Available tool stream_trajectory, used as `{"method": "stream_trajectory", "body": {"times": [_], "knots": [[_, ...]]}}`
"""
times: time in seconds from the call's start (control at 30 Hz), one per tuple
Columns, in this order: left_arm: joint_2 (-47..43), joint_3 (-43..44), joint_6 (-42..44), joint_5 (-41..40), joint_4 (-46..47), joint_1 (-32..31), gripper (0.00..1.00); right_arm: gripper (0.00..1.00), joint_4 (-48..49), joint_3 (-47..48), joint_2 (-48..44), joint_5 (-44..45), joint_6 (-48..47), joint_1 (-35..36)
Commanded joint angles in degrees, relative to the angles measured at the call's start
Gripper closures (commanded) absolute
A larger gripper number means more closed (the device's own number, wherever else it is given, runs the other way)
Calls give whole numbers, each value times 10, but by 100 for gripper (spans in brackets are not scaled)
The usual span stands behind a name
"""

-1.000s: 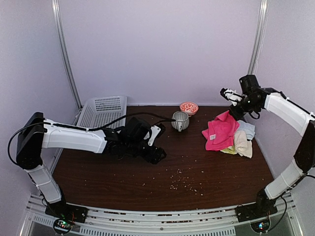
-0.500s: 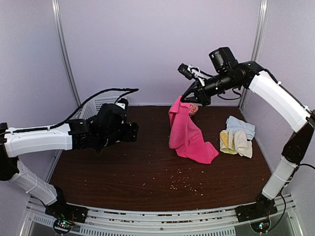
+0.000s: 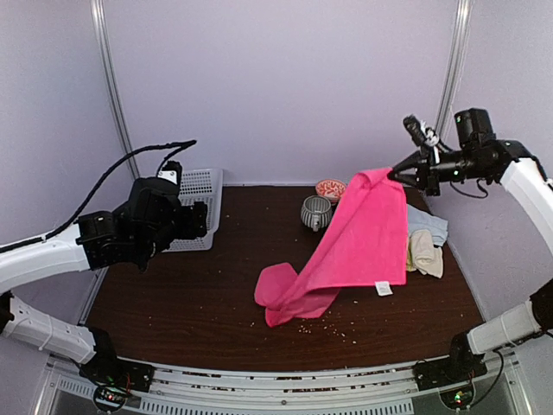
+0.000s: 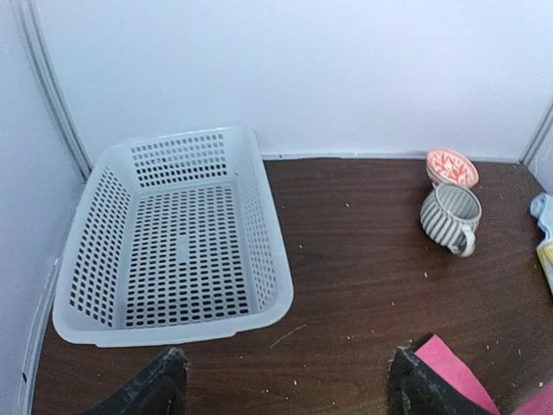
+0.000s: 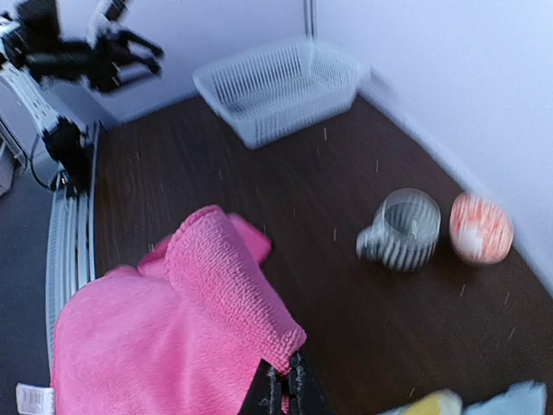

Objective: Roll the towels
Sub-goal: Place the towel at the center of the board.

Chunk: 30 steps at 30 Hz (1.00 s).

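Pinching pink towel point(image 3: 356, 242) by a corner w/ R jaws, high over rear-right corner; draped down to tabletop point(image 3: 199, 298) centre, bunched toward front edge. Hovering w/ L jaws spread over left side, nr basket point(image 3: 204, 195).

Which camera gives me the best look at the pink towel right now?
The top external view. It shows the whole pink towel, hanging from the right hand with its lower end on the table. The right wrist view shows much of it, but not the whole; the left wrist view catches just a corner.
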Motion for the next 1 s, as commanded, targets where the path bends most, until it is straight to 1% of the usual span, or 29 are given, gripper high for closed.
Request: {"method": "stream_trajectory", "body": {"times": [0.0, 0.07, 0.13, 0.17, 0.2, 0.23, 0.27, 0.37, 0.43, 0.5, 0.57, 0.6, 0.67, 0.77, 0.8, 0.9, 0.97], "knots": [[37, -18, 90, 138, 46, 0, 22, 94, -165, -160, 30, 87, -219, -100], [67, -9, 114, 200, 47, -1, 27, 82, -160, -207, 42, 116, -247, -157], [98, 3, 131, 249, 30, -5, 29, 64, -165, -216, 60, 134, -249, -198], [111, 7, 142, 272, 28, -10, 30, 53, -188, -212, 66, 131, -269, -211], [123, 9, 154, 294, 27, -21, 30, 45, -215, -204, 68, 128, -290, -216], [134, 10, 166, 316, 25, -28, 29, 41, -236, -199, 66, 128, -308, -217], [147, 14, 173, 331, 18, -34, 29, 40, -244, -196, 61, 125, -320, -216], [180, 20, 196, 369, -4, -50, 29, 39, -209, -207, 39, 133, -307, -201], [194, 29, 210, 371, -26, -66, 28, 42, -165, -218, 31, 183, -282, -163], [199, 35, 215, 371, -43, -78, 24, 46, -109, -232, 27, 249, -238, -120], [192, 29, 217, 378, -40, -83, 4, 48, -65, -247, 22, 300, -206, -82], [190, 22, 222, 388, -32, -84, 2, 49, -46, -255, 21, 317, -193, -55], [186, 10, 230, 395, -15, -84, 2, 51, -3, -275, 21, 348, -167, -12], [193, -7, 248, 378, 12, -83, 3, 54, 62, -299, 40, 393, -130, 54], [199, -12, 257, 376, 23, -83, 6, 55, 73, -302, 53, 409, -120, 72], [221, -18, 280, 381, 49, -78, 23, 55, 85, -294, 98, 435, -86, 113], [239, -16, 289, 407, 54, -77, 28, 54, 87, -289, 124, 451, -80, 132]]}}
